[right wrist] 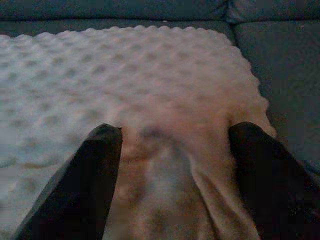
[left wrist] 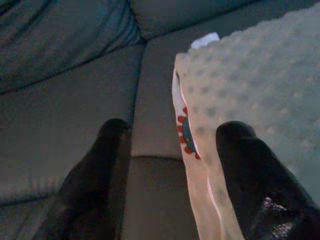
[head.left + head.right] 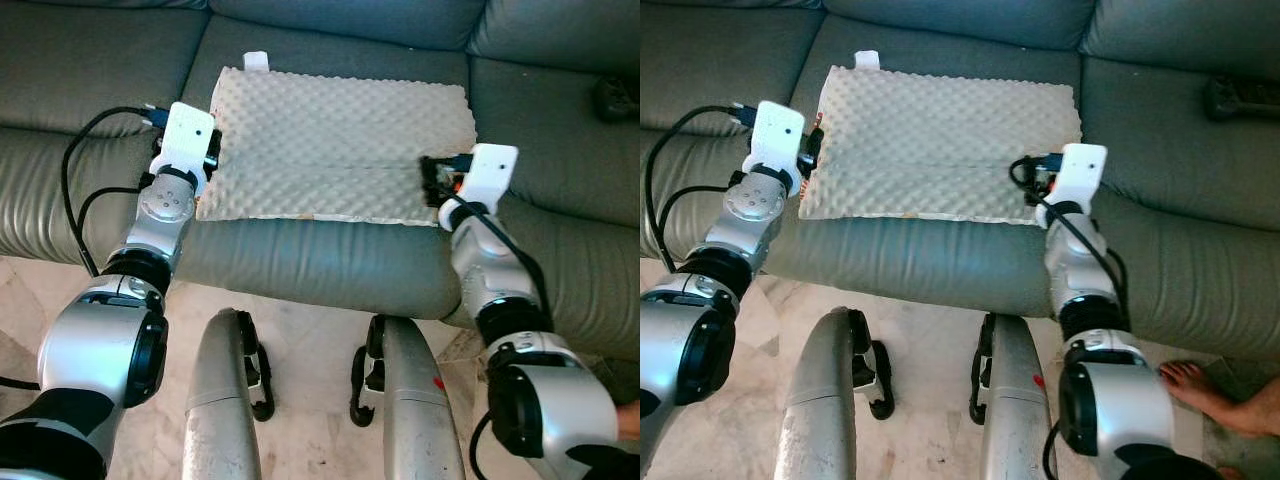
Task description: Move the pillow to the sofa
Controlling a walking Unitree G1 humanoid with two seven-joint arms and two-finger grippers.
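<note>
Grey-green leather sofa (image 3: 330, 262) with plump cushions, pale marbled tile floor (image 3: 310, 350) in front

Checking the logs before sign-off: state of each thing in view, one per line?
pillow: lying flat on the sofa seat, bumpy side up.
left tool: open, fingers astride the pillow's left edge.
right tool: open, over the pillow's right front corner.
sofa: grey, pillow resting on its middle seat.
dark object: lying on the right seat.
</note>
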